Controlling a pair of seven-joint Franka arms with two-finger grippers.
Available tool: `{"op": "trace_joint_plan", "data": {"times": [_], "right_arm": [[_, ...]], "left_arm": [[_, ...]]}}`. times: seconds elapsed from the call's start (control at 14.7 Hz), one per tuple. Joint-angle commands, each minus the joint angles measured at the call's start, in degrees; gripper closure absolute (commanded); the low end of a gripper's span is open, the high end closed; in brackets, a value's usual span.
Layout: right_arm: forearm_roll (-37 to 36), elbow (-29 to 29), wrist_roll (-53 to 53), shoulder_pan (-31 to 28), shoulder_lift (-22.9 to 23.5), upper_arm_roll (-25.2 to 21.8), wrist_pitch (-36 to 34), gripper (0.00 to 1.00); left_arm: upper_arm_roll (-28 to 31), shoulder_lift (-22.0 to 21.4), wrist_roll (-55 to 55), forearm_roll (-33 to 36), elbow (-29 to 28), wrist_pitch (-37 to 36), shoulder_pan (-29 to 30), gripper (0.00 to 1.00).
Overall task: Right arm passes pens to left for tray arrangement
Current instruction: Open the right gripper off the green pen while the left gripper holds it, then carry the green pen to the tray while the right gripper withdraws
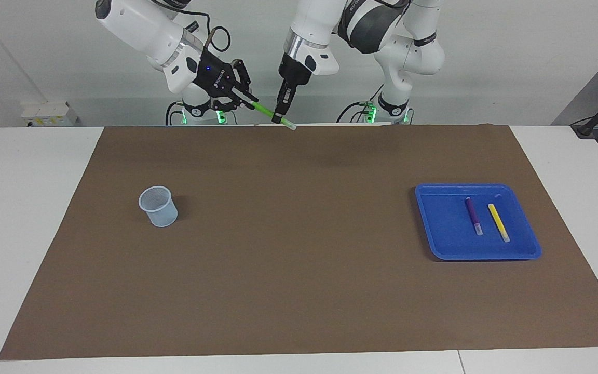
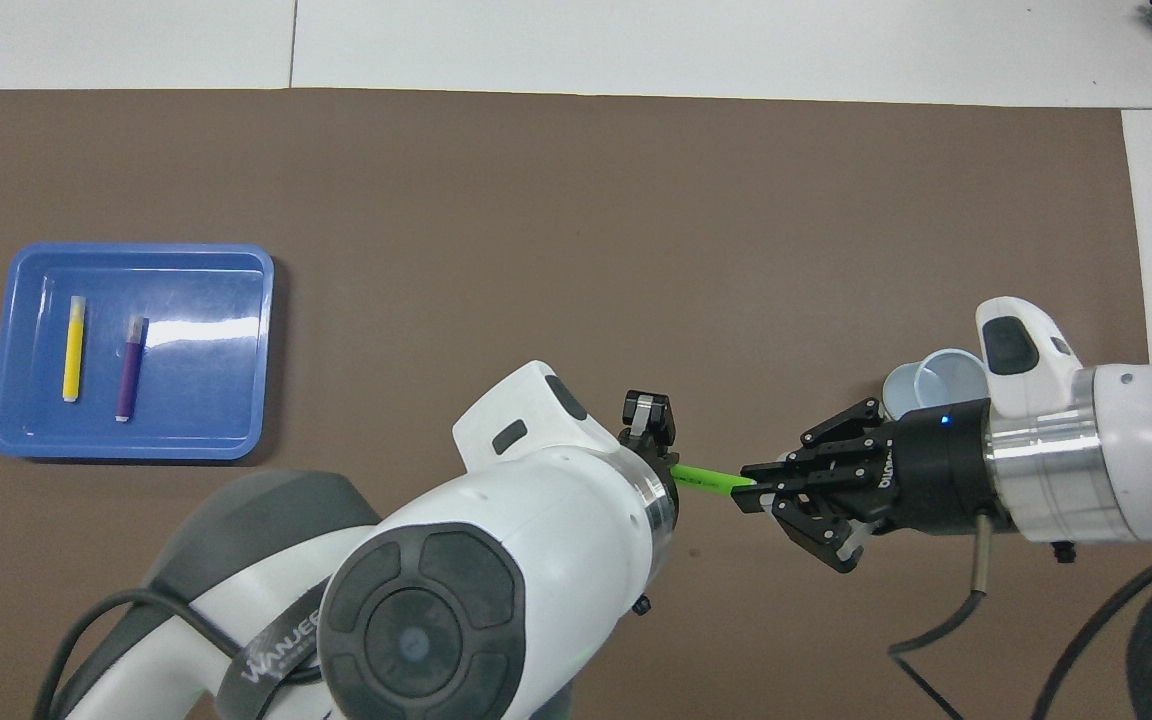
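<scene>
A bright green pen (image 1: 264,109) hangs in the air over the brown mat's edge by the robots, held at both ends. My right gripper (image 1: 249,101) is shut on one end. My left gripper (image 1: 279,119) points down and is shut on the pen near its whitish tip (image 1: 290,125). In the overhead view the green pen (image 2: 711,481) bridges the right gripper (image 2: 751,493) and the left wrist, which hides the left fingers. The blue tray (image 1: 436,244) toward the left arm's end holds a purple pen (image 1: 472,214) and a yellow pen (image 1: 498,221), side by side.
A small pale blue cup (image 1: 158,206) stands on the brown mat (image 1: 299,270) toward the right arm's end; the right wrist partly covers the cup (image 2: 921,385) from above. White tabletop borders the mat. The tray (image 2: 236,258) shows whole in the overhead view.
</scene>
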Motion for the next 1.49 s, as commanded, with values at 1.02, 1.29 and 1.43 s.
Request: {"op": "trace_joint_plan", "data": {"times": [1.02,1.29,1.43], "right_arm": [[-6.7,4.3,12.2,-0.6,-0.5,0.3,-3.5,0.00],[-15.7,6.8,15.9,-1.8,-0.4,-0.5,-5.7,0.00],[-18.1,7.1,15.9,-4.4,-0.4,-0.5,-6.4,0.00]], "left_arm": [[-0.1,-2.6,20.4,0.7,-4.6,-8.5,9.2,1.00],[0.1,-6.1,41.9,-0.6,-11.7,-9.4,20.0,1.00],[0.3,-6.9,54.0,-1.0,-13.8,-10.6,26.4,1.00]]}}
